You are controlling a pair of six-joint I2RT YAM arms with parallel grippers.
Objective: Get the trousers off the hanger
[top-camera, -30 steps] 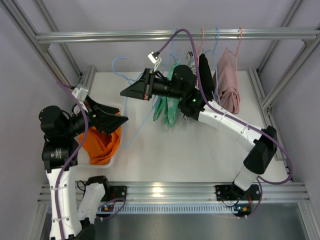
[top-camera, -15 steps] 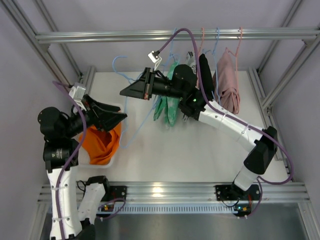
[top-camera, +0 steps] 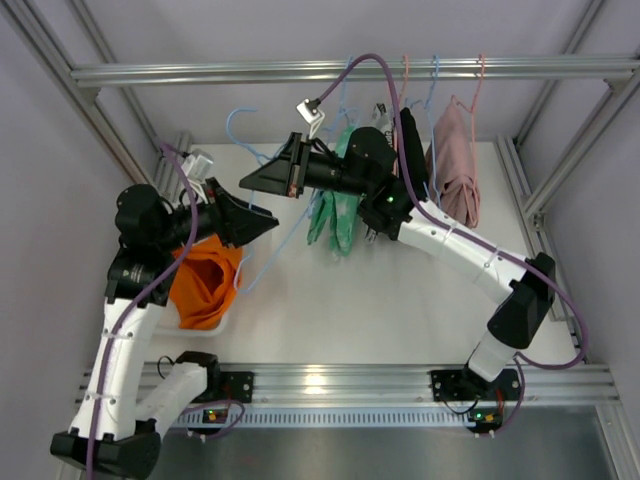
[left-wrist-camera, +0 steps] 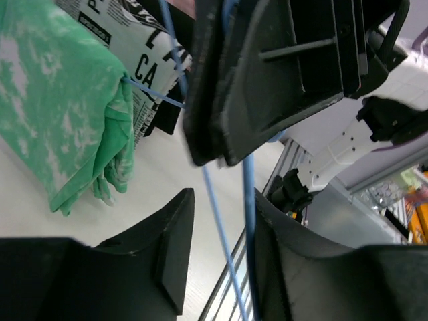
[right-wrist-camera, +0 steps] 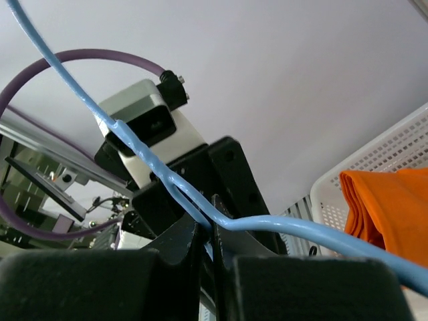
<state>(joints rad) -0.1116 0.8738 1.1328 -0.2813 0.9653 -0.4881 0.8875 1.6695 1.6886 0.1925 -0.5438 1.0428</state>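
The orange trousers (top-camera: 205,285) lie bunched in a white basket (top-camera: 222,322) at the left, off the hanger; the right wrist view also catches the trousers (right-wrist-camera: 381,200) and the basket (right-wrist-camera: 401,144). The light-blue wire hanger (top-camera: 229,126) is bare and held in the air above the table. My right gripper (top-camera: 248,183) is shut on the hanger's wire (right-wrist-camera: 281,225), with the jaws (right-wrist-camera: 208,227) pinched just below the twist. My left gripper (top-camera: 265,228) sits right under it. Its jaws (left-wrist-camera: 222,194) stand apart around one run of the hanger (left-wrist-camera: 248,203), which lies against the right finger.
A mint-green patterned garment (top-camera: 335,215) hangs beside my right arm and shows in the left wrist view (left-wrist-camera: 60,120). A black garment (top-camera: 410,150) and a pale pink garment (top-camera: 455,165) hang from the metal rail (top-camera: 200,73). Frame posts stand at both sides.
My left arm has swung up and right from over the basket to the hanger, its jaws narrowing around the wire. The right gripper has held the hanger still.
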